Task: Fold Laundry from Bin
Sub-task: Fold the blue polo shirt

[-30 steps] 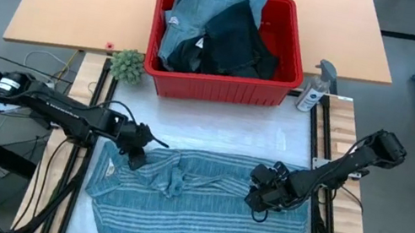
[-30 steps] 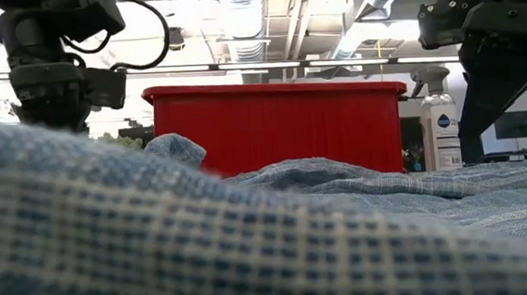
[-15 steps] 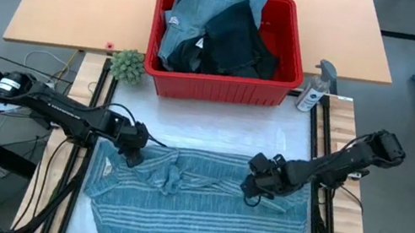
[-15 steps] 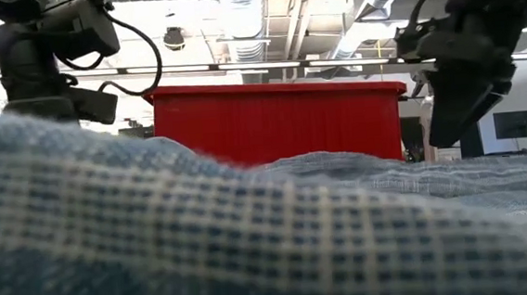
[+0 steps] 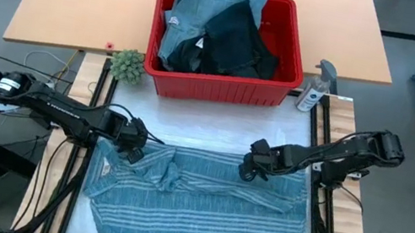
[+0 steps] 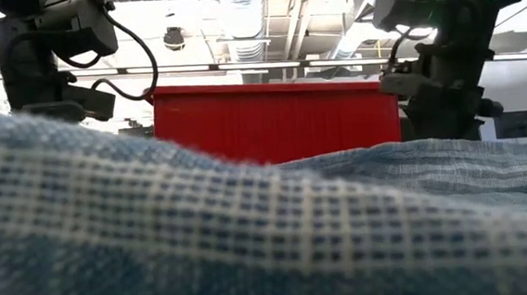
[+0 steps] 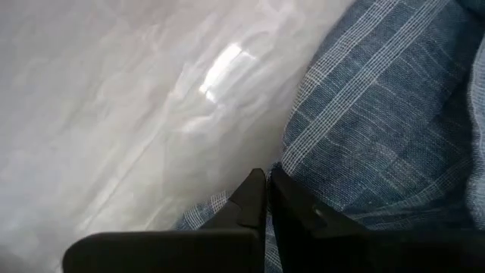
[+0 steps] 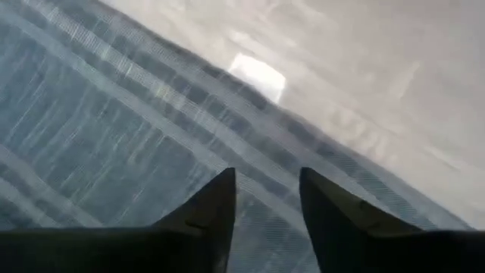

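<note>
While the left hand (image 5: 136, 148) pinched the shirt (image 5: 200, 209) edge nearest the bin (image 5: 221, 87), the right hand (image 5: 248, 169), parted, needed to clamp before folding.

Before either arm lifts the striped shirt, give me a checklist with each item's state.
1. Left gripper shut on the striped shirt at its far left edge: ok.
2. Right gripper closed on the shirt's far edge: not ok, fingers apart over the cloth.
3. Shirt lying flat: not ok, bunched folds near the left gripper.
4. Red bin clear of the shirt: ok, bare table lies between them.
5. Spray bottle clear of the right arm: ok, standing beside the bin.
</note>
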